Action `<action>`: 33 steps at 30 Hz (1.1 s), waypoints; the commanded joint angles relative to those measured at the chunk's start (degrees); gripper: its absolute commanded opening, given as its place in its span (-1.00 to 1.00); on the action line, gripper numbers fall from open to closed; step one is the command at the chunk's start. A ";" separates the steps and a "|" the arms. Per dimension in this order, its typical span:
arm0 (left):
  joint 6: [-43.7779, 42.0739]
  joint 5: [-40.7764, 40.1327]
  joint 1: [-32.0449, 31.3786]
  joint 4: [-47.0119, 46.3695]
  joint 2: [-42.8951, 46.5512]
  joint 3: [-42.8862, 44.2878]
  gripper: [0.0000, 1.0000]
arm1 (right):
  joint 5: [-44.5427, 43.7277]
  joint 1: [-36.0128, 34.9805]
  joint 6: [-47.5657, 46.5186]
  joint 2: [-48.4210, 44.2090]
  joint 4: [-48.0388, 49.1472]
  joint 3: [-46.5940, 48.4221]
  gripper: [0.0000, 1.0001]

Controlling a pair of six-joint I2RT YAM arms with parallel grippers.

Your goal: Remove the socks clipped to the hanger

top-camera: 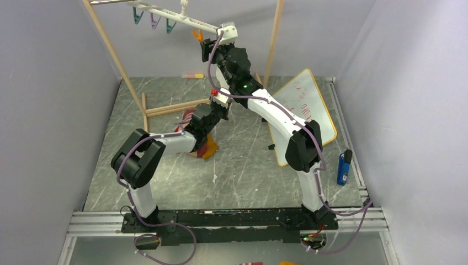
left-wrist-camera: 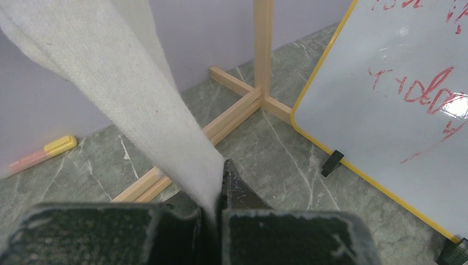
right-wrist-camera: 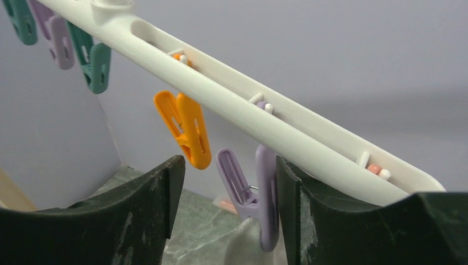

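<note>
The left pincer (left-wrist-camera: pixel 216 190) is clamping fully closed on a white sock (left-wrist-camera: pixel 127 94), which is stretching taut up and away from it above the bench (left-wrist-camera: pixel 276 160). Loose socks (top-camera: pixel 205 149), mustard and maroon, are lying on the bench beneath the left arm. The right pincer (right-wrist-camera: pixel 230 168) is standing partly open, its jaws straddling the purple clip (right-wrist-camera: pixel 251 187) hanging from the hanger (right-wrist-camera: pixel 232 94). White fabric is showing at that clip's mouth. An orange clip (right-wrist-camera: pixel 185 130) is hanging just left of it.
</note>
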State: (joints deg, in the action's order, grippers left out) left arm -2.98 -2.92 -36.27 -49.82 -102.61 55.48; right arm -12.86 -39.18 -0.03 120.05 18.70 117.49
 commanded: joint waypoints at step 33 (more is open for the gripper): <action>-1.46 -1.21 -0.42 0.87 2.14 -0.99 -0.90 | 1.98 1.28 -0.06 -0.69 0.95 2.45 -0.76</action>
State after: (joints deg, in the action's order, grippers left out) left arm -3.86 -3.66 -36.25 -48.60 -102.61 55.48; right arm -11.60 -38.17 0.05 120.55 17.91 118.30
